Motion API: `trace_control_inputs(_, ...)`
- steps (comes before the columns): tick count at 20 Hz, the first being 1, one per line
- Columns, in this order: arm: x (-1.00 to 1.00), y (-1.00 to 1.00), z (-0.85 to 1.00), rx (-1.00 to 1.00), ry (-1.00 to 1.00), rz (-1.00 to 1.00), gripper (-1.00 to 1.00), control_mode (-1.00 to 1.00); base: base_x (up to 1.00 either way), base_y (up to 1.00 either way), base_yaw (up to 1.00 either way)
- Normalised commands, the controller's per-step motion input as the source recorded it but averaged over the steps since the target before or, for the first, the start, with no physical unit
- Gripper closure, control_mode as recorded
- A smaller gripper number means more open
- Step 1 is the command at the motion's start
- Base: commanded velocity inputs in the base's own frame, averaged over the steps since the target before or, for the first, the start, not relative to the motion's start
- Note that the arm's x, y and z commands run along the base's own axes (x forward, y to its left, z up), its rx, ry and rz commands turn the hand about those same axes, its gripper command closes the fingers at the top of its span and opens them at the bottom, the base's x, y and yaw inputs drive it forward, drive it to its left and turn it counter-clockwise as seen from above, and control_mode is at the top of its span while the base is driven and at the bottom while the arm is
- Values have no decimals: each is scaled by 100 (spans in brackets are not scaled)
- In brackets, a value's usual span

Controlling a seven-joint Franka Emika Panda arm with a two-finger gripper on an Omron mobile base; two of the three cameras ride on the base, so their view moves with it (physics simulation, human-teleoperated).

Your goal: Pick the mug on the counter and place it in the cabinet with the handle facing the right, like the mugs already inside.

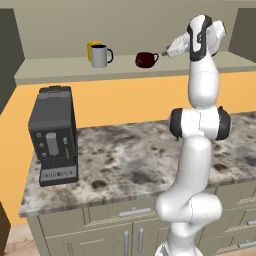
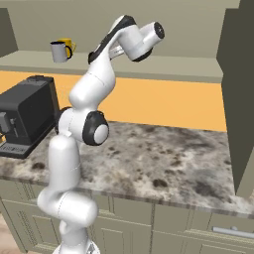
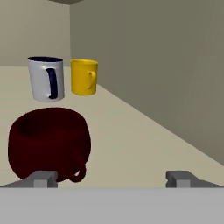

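Observation:
The dark red mug [image 1: 146, 59] stands upright on the cabinet ledge [image 1: 60, 71], its small loop handle [image 1: 155, 57] pointing right toward my hand. My gripper [image 1: 163, 53] hovers just right of it, open, with nothing between the fingers. In the hand view the mug [image 3: 48, 142] sits low on the left, just beyond the left fingertip [image 3: 43, 178], and its handle [image 3: 78, 173] curls toward the gap; the gripper [image 3: 112, 179] is spread wide. Farther along the ledge stand the grey mug [image 3: 46, 78] and the yellow mug [image 3: 84, 77].
A black coffee machine [image 1: 52, 135] stands on the left of the marble counter [image 1: 130, 155]. The grey mug [image 1: 100, 56] and yellow mug [image 1: 92, 48] sit left of the red one. The cabinet's back wall [image 3: 153, 65] runs close along the ledge.

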Motion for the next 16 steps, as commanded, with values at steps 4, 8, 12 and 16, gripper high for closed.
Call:
trace_control_inputs(4,-69,1,-2,0,-10,0,-100,-100,0,0,0)
trace_control_inputs(8,-71,11,-20,0,-10,0,-100,-100,0,0,0)
trace_control_inputs(12,-73,17,-29,0,-12,0,-100,-100,0,0,0)
trace_control_inputs(16,-81,31,-18,0,-14,0,-100,-100,0,0,0)
